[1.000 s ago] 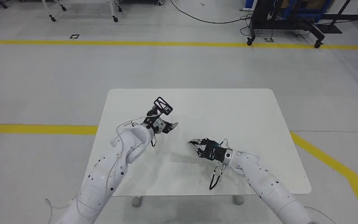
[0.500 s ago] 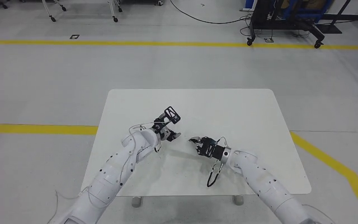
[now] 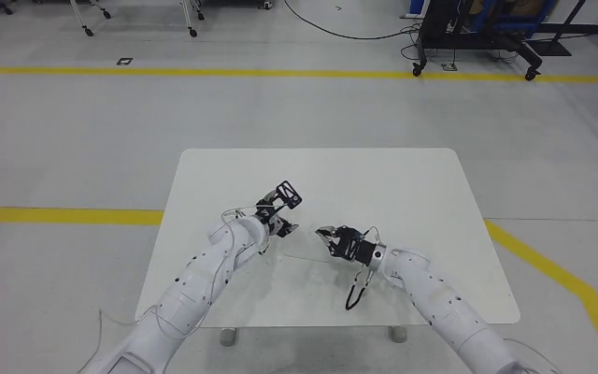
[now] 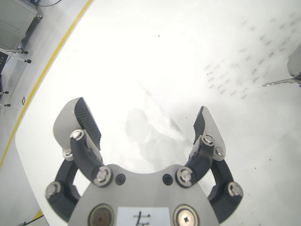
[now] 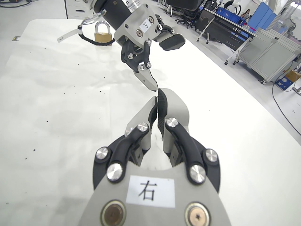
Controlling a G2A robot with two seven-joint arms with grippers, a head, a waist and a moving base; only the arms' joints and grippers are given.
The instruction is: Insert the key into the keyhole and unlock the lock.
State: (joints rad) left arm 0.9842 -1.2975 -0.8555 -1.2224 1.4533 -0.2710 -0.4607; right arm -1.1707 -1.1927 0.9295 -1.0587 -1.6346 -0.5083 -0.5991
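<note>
My right gripper (image 5: 157, 97) hovers just above the middle of the white table (image 3: 402, 178), shut on the key (image 4: 278, 82). The key's thin metal blade sticks out past its white finger. In the top view the right gripper (image 3: 323, 235) points at my left gripper (image 3: 286, 227), a short gap between them. The left gripper (image 4: 141, 104) is open with nothing between its ribbed pads; one fingertip (image 5: 150, 83) hangs a short way from the right gripper's tips. A brass padlock (image 5: 102, 35) with a silver shackle stands upright on the table behind the left wrist.
Small dark specks dot the tabletop (image 5: 70, 90). A black cable loop (image 3: 355, 294) hangs from the right wrist near the table's front edge. Yellow floor lines (image 3: 75, 216) and wheeled racks (image 3: 486, 37) lie well off the table.
The left arm has lowered, bringing its open gripper close to the right gripper. The right gripper has barely shifted.
</note>
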